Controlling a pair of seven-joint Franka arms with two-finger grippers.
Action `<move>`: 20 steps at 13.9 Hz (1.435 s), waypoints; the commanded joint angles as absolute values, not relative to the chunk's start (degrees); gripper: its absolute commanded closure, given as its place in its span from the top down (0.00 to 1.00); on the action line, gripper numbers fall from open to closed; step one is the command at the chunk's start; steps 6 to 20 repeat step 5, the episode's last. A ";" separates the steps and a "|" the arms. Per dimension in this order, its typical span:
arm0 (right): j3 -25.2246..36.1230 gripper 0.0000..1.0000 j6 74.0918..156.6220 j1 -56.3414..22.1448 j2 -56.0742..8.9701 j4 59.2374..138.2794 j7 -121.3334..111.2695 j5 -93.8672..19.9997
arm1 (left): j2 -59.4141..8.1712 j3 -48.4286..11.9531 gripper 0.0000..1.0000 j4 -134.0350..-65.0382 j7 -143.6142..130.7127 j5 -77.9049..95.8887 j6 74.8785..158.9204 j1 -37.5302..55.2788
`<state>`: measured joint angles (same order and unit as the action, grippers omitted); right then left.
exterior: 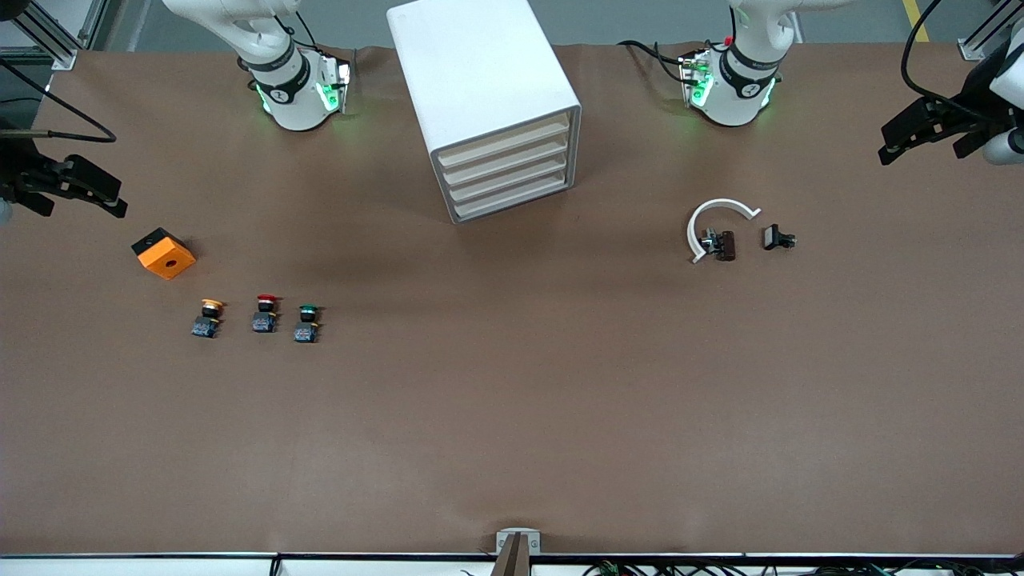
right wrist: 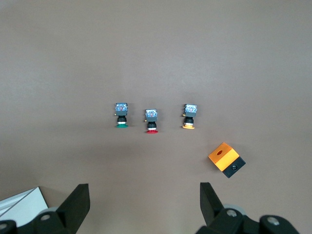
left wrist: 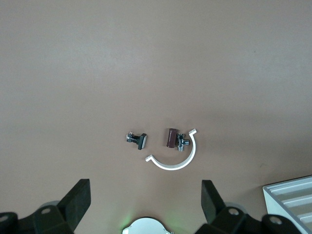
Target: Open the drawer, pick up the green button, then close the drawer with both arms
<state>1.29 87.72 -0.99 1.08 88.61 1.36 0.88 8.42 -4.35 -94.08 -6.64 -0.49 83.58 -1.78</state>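
- Front view: white rounded cabinet (exterior: 488, 88) stands btwn the two arm bases, long axis running from the bases toward the camera, skewed; its face turned toward the camera and slightly toward the left arm's end. Four cream-fronted drawers stacked in it, all shut; lowest drawer (exterior: 512, 205) flush w/ the rest.
- Green button (exterior: 306, 323) sits on the table toward the right arm's end, nearer the camera than the cabinet, lying flat w/ cap end pointing toward the bases. Red-capped button (exterior: 265, 313) just beside it, yellow-capped button (exterior: 209, 318) next in the row, all apart.
- Orange block (exterior: 164, 254) w/ a round hole lies near the row, closer to the bases.
- Matte brown table (exterior: 512, 416); grey floor past its edge.
- Left gripper (exterior: 908, 138) and right gripper (exterior: 92, 188) hang at the table's ends, holding nothing; both arms wait.
- Left wrist view: fingers (left wrist: 78, 200) spread wide, empty; white plastic C-clip (left wrist: 176, 161) curls round a brown-and-metal fitting (left wrist: 173, 138), small black-and-metal part (left wrist: 137, 140) apart from it.
- Right wrist view: fingers (right wrist: 78, 202) wide apart, empty; green button (right wrist: 121, 113) in view.
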 commanded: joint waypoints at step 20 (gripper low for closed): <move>0.88 1.00 86.92 0.00 0.88 87.89 0.79 0.52 | 7.30 -3.96 1.00 -92.64 -6.06 -0.61 82.71 -1.58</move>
